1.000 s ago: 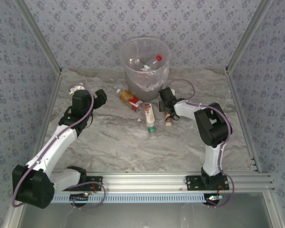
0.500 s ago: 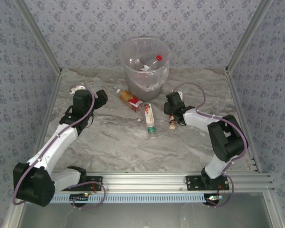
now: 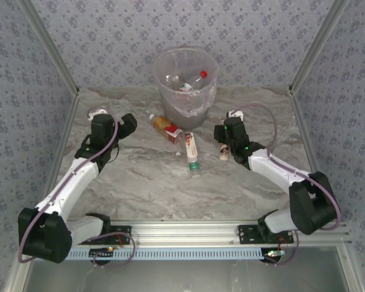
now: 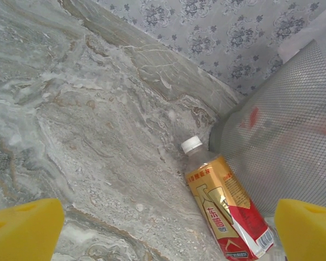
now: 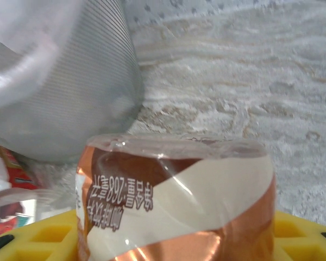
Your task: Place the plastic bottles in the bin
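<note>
Right gripper (image 3: 222, 141): clamped on brown-labelled bottle (image 5: 176, 201), near right of bin (image 3: 175, 103). Left gripper (image 3: 129, 125): jaws wide, empty, facing orange-and-red bottle (image 4: 223, 209) lying against bin base. Green-capped bottle (image 3: 192, 149): lying on table (image 3: 152, 182) between arms. Bin contents: several bottles (image 3: 188, 82)

Left white-and-black arm (image 3: 73, 176) extends forward; the left gripper (image 3: 131, 123) points right, its yellow-padded fingers (image 4: 24, 225) spread wide and holding nothing. Right white-and-black arm (image 3: 274, 167) stretches forward-left with its elbow low; the right gripper (image 3: 222, 143) is clamped on a small clear plastic bottle with a brown-and-cream label (image 5: 174, 201).
</note>
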